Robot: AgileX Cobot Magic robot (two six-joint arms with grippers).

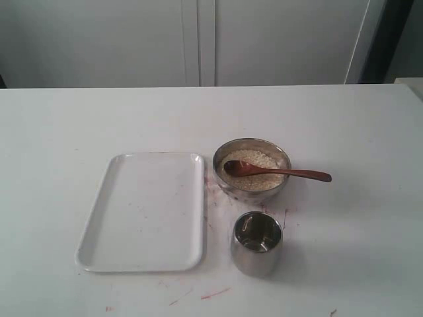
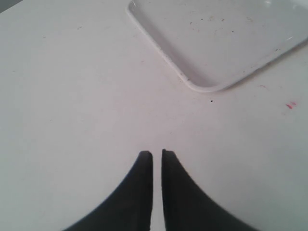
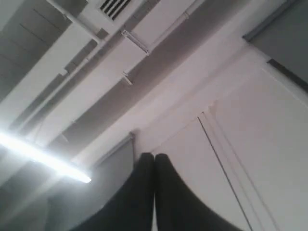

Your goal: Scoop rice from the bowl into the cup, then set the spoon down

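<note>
Plainly, spoon across the bowl, head on rice — left claw, right claw clenched, empty.

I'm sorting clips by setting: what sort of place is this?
Probably an indoor lab or workroom: a white table with red marks, plain white panels behind it, exposed ceiling ducts and a strip light.

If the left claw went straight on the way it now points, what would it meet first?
Probably the bare white table, just ahead of the left claw, whose jaws look shut. The white tray lies further on, off that line; depth is unclear in this view.
</note>
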